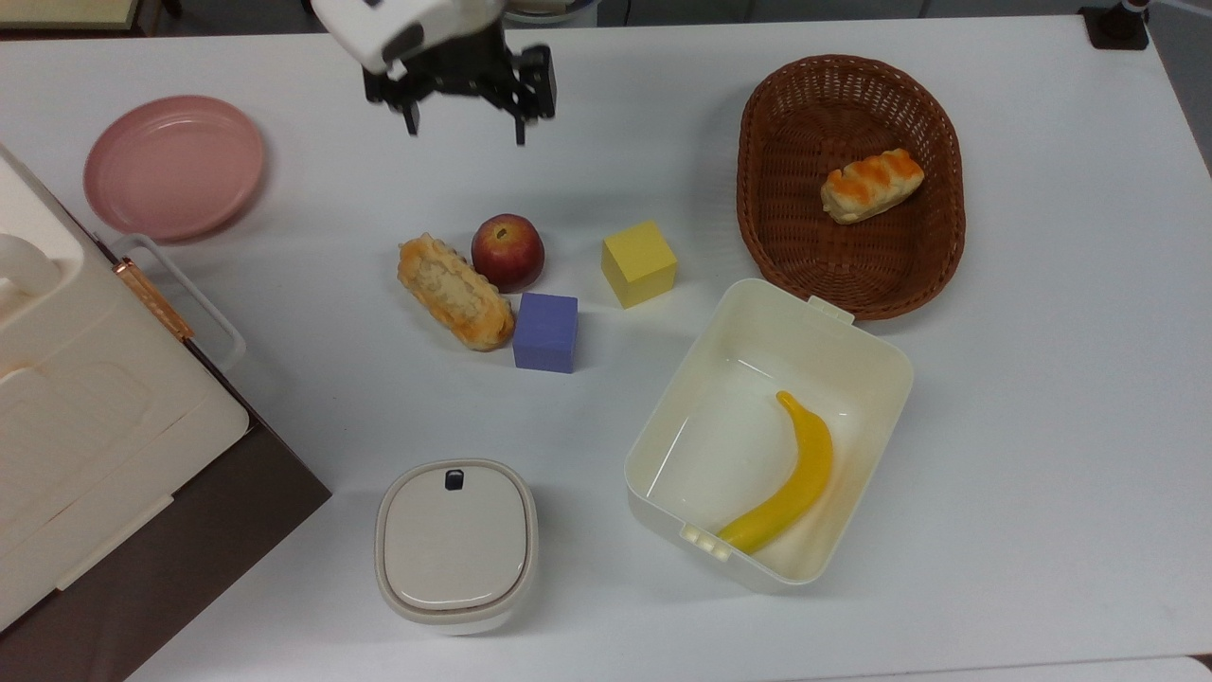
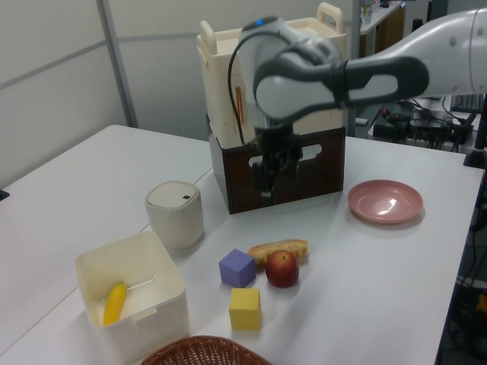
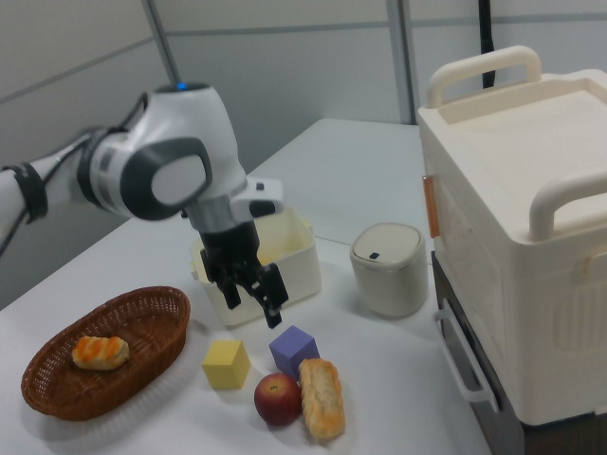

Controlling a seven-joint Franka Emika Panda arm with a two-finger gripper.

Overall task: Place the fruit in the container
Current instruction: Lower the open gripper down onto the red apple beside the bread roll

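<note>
The fruit, a dark-red apple [image 1: 507,251] [image 2: 282,268] [image 3: 277,398], rests on the white table between a bread roll and two cubes. The cream-white container [image 1: 674,384] [image 2: 163,268] [image 3: 294,254] stands toward the top view's lower right with a yellow banana [image 1: 793,478] [image 2: 114,302] lying in it. My gripper [image 1: 466,133] [image 2: 272,181] [image 3: 254,320] hangs open in the air with nothing between its fingers. In the top view it is above and slightly left of the apple, and apart from it.
A bread roll [image 1: 454,292] touches the apple's side; a purple cube [image 1: 546,332] and a yellow cube [image 1: 639,263] sit close by. A wicker basket [image 1: 757,189] holds a pastry. A pink plate [image 1: 173,166], a small lidded box [image 1: 456,540] and a large cream case [image 1: 85,407] line the top view's left.
</note>
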